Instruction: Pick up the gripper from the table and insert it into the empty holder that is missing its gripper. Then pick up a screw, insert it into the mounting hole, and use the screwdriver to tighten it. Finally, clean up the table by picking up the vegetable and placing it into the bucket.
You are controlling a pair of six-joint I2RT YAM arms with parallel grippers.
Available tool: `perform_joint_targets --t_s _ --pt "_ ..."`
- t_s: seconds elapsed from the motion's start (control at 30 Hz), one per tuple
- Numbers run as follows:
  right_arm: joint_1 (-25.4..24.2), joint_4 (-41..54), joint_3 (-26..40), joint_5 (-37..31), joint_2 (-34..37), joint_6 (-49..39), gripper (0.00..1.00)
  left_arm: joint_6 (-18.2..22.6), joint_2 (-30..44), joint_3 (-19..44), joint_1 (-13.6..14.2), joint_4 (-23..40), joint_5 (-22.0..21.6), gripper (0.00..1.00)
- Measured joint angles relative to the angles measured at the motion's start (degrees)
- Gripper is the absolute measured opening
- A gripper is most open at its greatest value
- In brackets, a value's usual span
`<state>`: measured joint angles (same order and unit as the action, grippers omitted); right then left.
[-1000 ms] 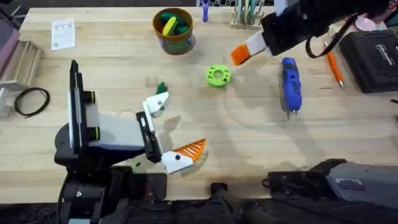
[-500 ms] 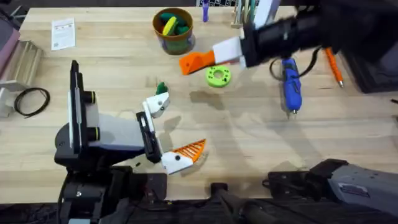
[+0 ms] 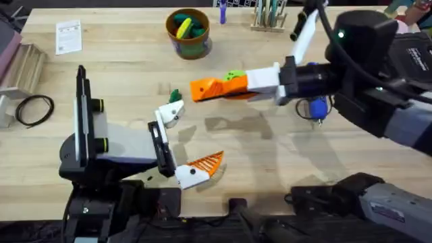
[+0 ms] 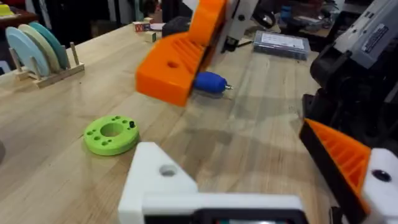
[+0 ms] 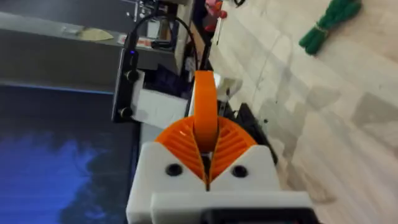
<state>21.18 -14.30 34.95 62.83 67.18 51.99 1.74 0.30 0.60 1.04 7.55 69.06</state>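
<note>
My right gripper [image 3: 237, 84] reaches across the middle of the table [image 3: 121, 67] and is shut on the orange ribbed gripper [image 3: 206, 88], held in the air just right of the left arm's jaw. In the right wrist view the gripper [image 5: 205, 106] stands up between my orange pads [image 5: 180, 146]. My left gripper [image 3: 192, 138] is open: one side is the bare white holder [image 3: 169, 113], the other carries an orange tip [image 3: 204, 163]. The dark-green vegetable [image 3: 175, 95] lies just behind the holder. Under the right arm, part of the blue screwdriver [image 3: 314, 106] shows. The bucket [image 3: 189, 32] stands at the back.
A bright green disc with holes [image 4: 112, 134] lies behind the held piece. A white card [image 3: 69, 35] and a black cable coil [image 3: 34, 108] are at the far left. A dish rack [image 3: 268, 17] sits at the back and a black case [image 3: 413, 57] at the right.
The right arm has swung left and nearer with the orange gripper, from right of the green disc to close by the left arm's holder. The left arm has not moved.
</note>
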Motion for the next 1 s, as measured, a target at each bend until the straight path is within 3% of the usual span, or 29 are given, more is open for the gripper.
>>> perform_joint_targets --t_s 0.37,0.57,0.77,1.0 --pt "-2.76 -1.01 -4.67 11.19 -0.31 6.49 0.008 0.0 0.01 0.0 0.0 0.02 0.0 0.985" --pt "-2.08 -16.63 -6.5 13.58 0.75 9.11 0.008 0.0 0.02 0.0 0.0 0.02 0.0 0.987" --pt "-1.89 -32.05 -8.87 14.02 6.88 16.06 0.008 0.0 0.0 0.0 0.0 0.02 0.0 0.985" --pt "-0.95 -38.72 -8.95 14.89 13.47 20.68 0.008 0.0 0.0 0.0 0.0 0.02 0.0 0.985"
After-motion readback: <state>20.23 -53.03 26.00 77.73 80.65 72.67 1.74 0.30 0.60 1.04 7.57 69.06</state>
